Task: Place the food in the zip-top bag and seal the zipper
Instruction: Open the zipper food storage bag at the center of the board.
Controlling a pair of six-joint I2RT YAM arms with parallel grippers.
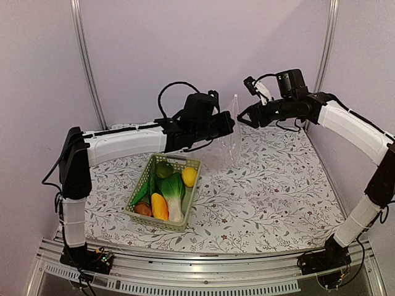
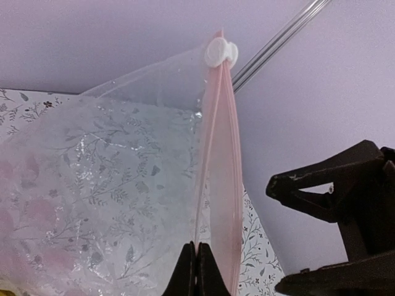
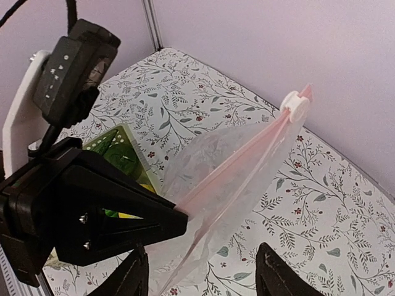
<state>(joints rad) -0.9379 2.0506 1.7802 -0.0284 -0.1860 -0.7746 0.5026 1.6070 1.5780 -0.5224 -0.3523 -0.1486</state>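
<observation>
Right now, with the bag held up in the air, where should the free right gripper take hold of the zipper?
Probably the zipper edge beside the left gripper's fingertips, well below the white slider. The left gripper pinches the strip's lower end, so the strip stands nearly upright. The open right gripper could come from its own side, fingers closing across the strip's flat faces.

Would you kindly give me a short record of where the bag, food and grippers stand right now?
zip-top bag: held upright, no food visible inside
zipper: pinched by left gripper, white slider at its top end
left gripper: shut on zipper
right gripper: open, apart from the bag
food: in the green basket
</observation>
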